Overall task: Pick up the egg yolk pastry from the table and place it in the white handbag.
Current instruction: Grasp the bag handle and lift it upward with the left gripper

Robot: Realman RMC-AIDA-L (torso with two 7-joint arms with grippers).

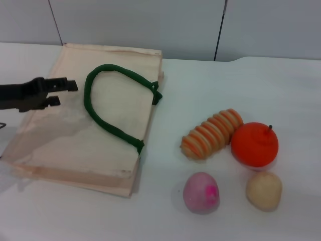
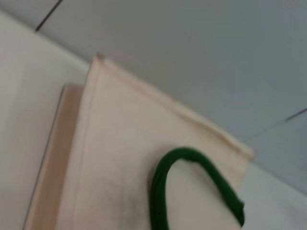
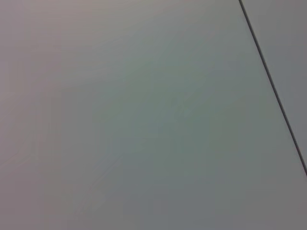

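The egg yolk pastry (image 1: 264, 191), a small pale beige ball, lies on the white table at the front right, just in front of the orange. The white handbag (image 1: 75, 145) lies flat on the left of the table, its dark green handle (image 1: 103, 118) looped on top. My left gripper (image 1: 65, 94) hovers over the bag's left part, fingers apart and empty, far from the pastry. The left wrist view shows the bag (image 2: 115, 158) and its green handle (image 2: 192, 163). The right gripper is out of view; the right wrist view shows only a grey wall.
An orange (image 1: 254, 144), a striped orange-and-cream ridged roll (image 1: 211, 133) and a pink ball with a magenta spot (image 1: 200, 193) lie close around the pastry. A grey panelled wall stands behind the table.
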